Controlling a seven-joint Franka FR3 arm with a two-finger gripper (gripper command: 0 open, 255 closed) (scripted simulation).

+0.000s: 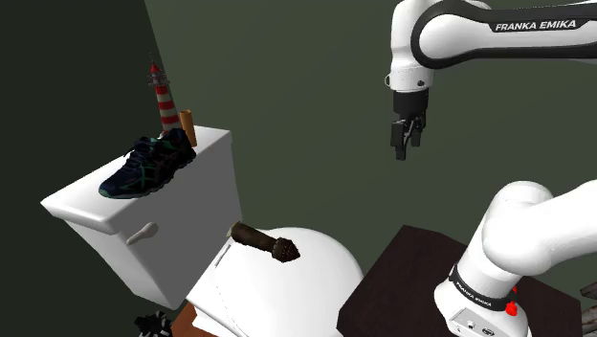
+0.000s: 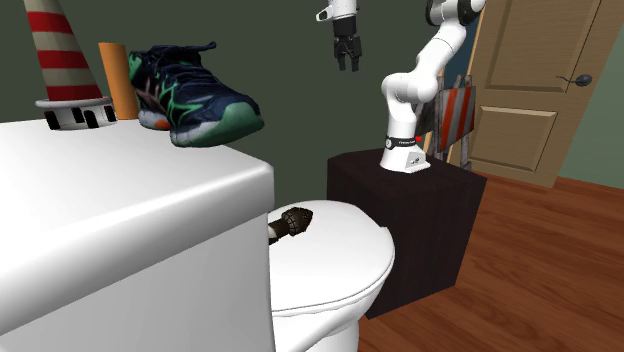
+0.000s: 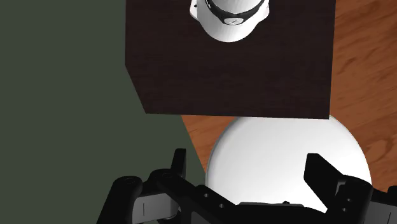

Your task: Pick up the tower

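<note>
Fingers (image 3: 318, 172) stand wide apart, empty, above the toilet lid (image 3: 280, 153).

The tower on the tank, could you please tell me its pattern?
The tower has red and white bands, clearest in the second exterior view.

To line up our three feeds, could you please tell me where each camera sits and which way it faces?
Shoulder view: beside the stand, looking down over the toilet lid toward the tower on the tank; the arm shows.
Second exterior view: by the tank, close to the tower, facing across the lid to the arm, its top cut off; a door behind.
Wrist view: on the hand, looking down past open fingers at stand and lid.
Shared: the first two both show tower, shoe and lid.
</note>
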